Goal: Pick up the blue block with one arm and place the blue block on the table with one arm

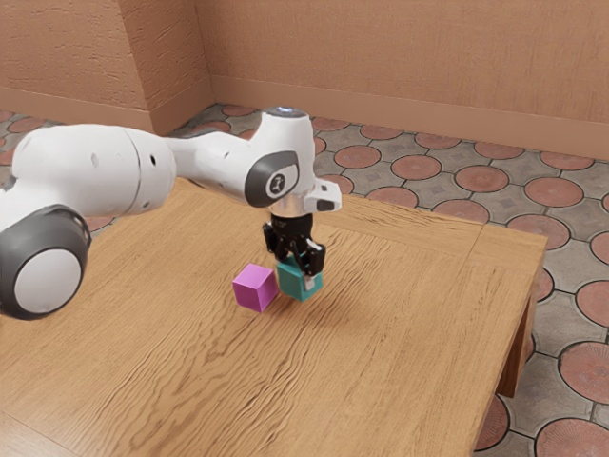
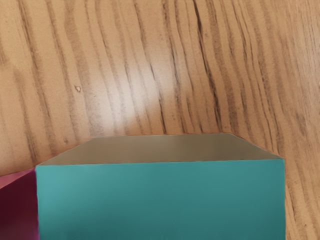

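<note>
Exterior view: the white arm [image 1: 100, 171] enters at the left of the frame, and the tool [image 1: 300, 269] points down just below the frame's centre, at the blue block [image 1: 293, 287], a teal cube. Whether the tool is clenched on the cube or released around it cannot be told, since the cube's far side is hidden. The cube is at or very close to the table [image 1: 419, 328]; contact beneath it cannot be confirmed. The magenta block [image 1: 253, 289], of similar size, is just beside it, toward the left of the frame. The flat faces and crisp edges suggest a stiff, probably light solid, unlikely to dent or break. The plain surface may be somewhat slippery, so a grasp low on one edge could let it pivot. The sound hold would be on two opposite upright faces, centred and near mid-height, with the tool square to them; the side next to the magenta block offers little room. Wrist view: the cube's broad teal face is close beneath the hand, with a shaded flank [image 2: 160, 149] sloping away toward the wood grain. Its near edge runs almost straight across, which suggests good alignment for an even squeeze. The magenta block adjoins one side, and any sideways drift might nudge it.
</note>
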Robot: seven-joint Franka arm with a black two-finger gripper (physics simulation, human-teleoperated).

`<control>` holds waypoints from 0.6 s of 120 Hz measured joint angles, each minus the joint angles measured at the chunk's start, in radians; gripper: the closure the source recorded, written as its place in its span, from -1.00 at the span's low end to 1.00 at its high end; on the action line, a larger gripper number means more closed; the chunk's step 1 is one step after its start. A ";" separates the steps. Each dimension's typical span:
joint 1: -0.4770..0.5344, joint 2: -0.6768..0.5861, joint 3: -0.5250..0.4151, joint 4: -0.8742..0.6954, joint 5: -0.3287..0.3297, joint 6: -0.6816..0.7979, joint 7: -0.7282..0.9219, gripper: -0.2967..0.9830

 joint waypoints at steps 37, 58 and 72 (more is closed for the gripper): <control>-0.002 -0.036 0.000 -0.001 -0.020 -0.003 0.002 -0.40; -0.012 -0.118 -0.008 -0.012 -0.020 -0.013 0.005 -0.48; -0.012 -0.135 -0.013 -0.016 -0.019 -0.024 0.007 -0.50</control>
